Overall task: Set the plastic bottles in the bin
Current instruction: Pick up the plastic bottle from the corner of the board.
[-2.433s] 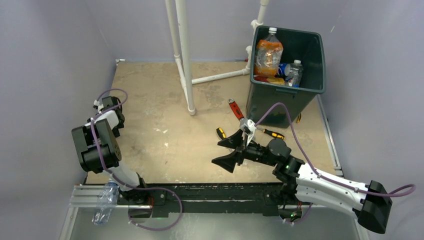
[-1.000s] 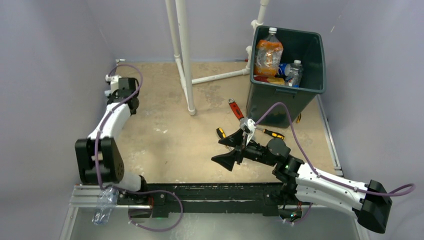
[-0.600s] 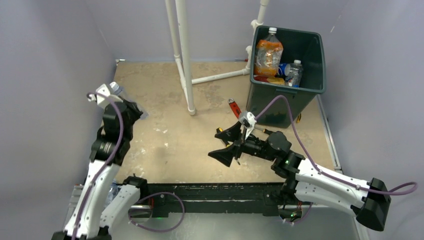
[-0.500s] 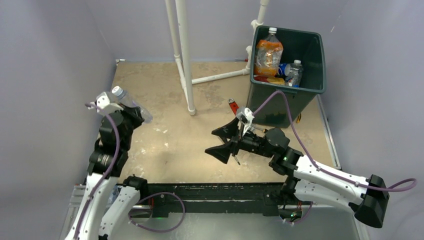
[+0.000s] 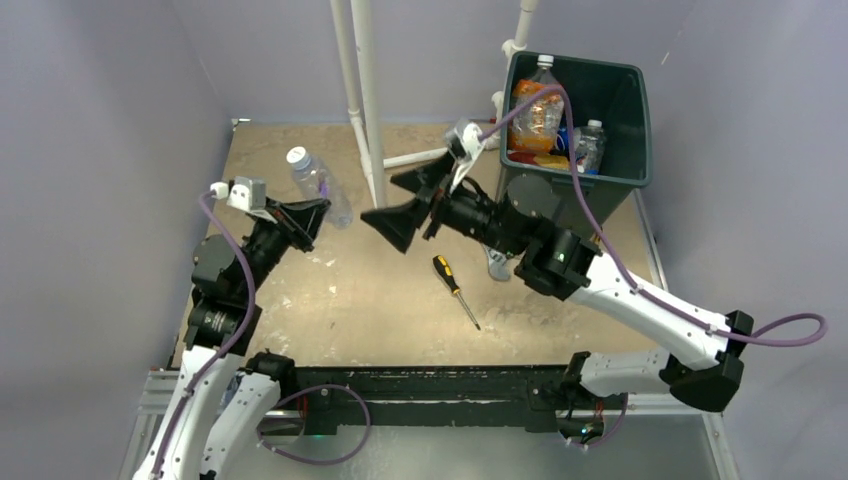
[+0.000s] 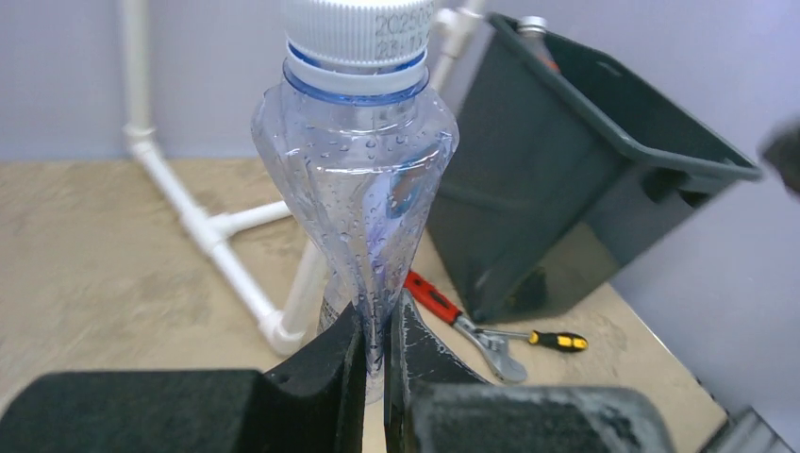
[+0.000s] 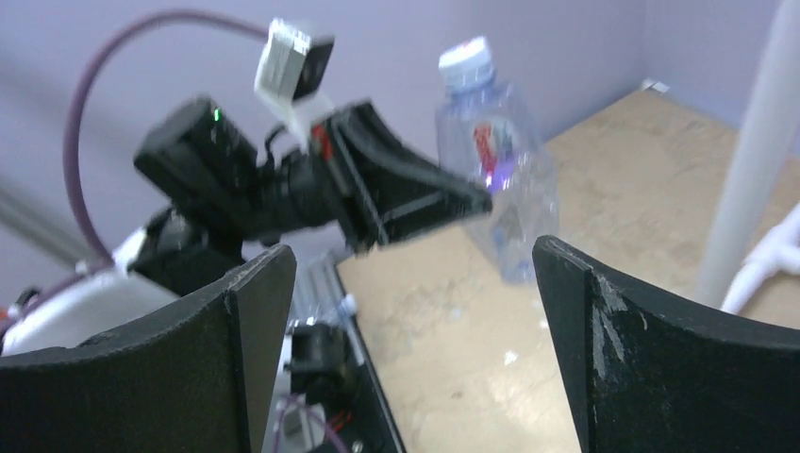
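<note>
A clear plastic bottle [image 5: 318, 190] with a white cap hangs above the left of the table. My left gripper [image 5: 316, 210] is shut on its crushed lower body. The left wrist view shows the bottle [image 6: 363, 160] cap up, pinched flat between my left gripper [image 6: 377, 330]'s jaws. My right gripper [image 5: 402, 203] is open and raised, a short way right of the bottle and facing it. Its wrist view shows the bottle [image 7: 495, 160] ahead of the wide-apart right gripper [image 7: 410, 250], nothing between the fingers. The dark green bin [image 5: 578, 183] stands far right and holds several bottles [image 5: 537, 110].
A white pipe frame [image 5: 370, 120] rises between the bottle and the bin. A yellow-and-black screwdriver [image 5: 455, 290] lies mid-table. A red-handled wrench [image 6: 462, 316] and another screwdriver [image 6: 552, 338] lie near the bin [image 6: 566, 189]. Purple walls close in the sides.
My left arm lifted the bottle from the near left edge and carried it up toward the middle. My right arm rose and swung left toward it, still open, uncovering the screwdriver.
</note>
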Robot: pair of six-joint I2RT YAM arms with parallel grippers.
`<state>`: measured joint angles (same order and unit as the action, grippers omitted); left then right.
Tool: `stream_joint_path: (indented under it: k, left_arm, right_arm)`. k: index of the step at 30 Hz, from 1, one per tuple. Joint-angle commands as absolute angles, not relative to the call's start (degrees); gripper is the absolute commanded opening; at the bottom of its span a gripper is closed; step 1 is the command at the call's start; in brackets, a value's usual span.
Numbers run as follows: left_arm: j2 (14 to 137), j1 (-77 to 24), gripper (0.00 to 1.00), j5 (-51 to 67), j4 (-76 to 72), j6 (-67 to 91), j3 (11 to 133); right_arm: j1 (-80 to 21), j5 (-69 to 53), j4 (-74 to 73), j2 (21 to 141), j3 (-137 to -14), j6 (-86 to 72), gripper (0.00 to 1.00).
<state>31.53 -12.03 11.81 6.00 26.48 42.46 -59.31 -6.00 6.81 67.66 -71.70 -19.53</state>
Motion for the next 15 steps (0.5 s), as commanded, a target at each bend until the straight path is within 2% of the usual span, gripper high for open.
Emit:
stream_joint_path:
  k: [1,5,11,15]
  left_arm:
    - [35.57,-12.13,0.00,28.49,-7.60,21.04,42.93]
    - [36.82,-12.22,0.00,34.24,-9.32,18.84,42.60]
    - [37.02,-12.39,0.00,36.30,-7.44,16.03,43.62]
    - [36.83,-12.39,0.00,36.22,-4.73,14.71,44.55]
  right_arm:
    - [-59.41,3.27,-5.76,73.82,-85.67,-14.30,0.99]
    - [-59.42,7.03,-12.36,80.74,-95.89,-12.49,0.99]
    - [-59.41,8.39,-16.31,89.92,-107.80,-10.40,0.99]
    - [-59.44,8.29,-15.60,92.49,-109.93,-9.77,0.94]
